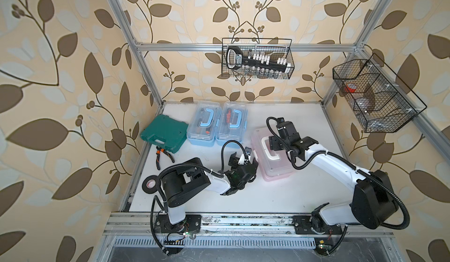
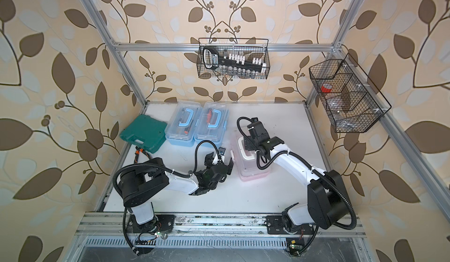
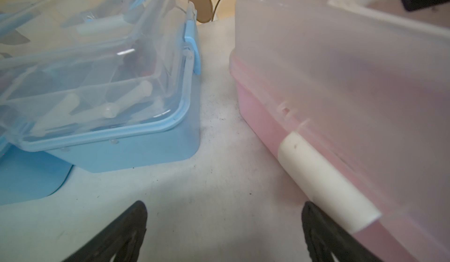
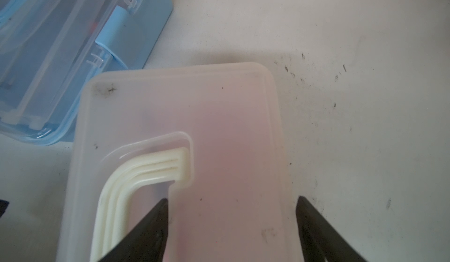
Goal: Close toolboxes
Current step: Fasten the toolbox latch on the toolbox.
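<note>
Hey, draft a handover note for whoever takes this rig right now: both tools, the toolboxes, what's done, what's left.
Left tool: open, empty, low beside the pink toolbox, near its white latch.
Right tool: open, empty, over the pink lid, by the white handle.
Blue toolbox next to the green case; second blue toolbox between it and the pink one.
Done: all three lids look down.
Left: confirm latches; cannot tell if snapped.

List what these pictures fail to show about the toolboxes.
- Pink toolbox lid centre: both top views, hidden under the right arm.
- White latch, snapped or not: left wrist view, blurred.
- Blue toolbox contents: left wrist view, smeared behind its clear lid.
</note>
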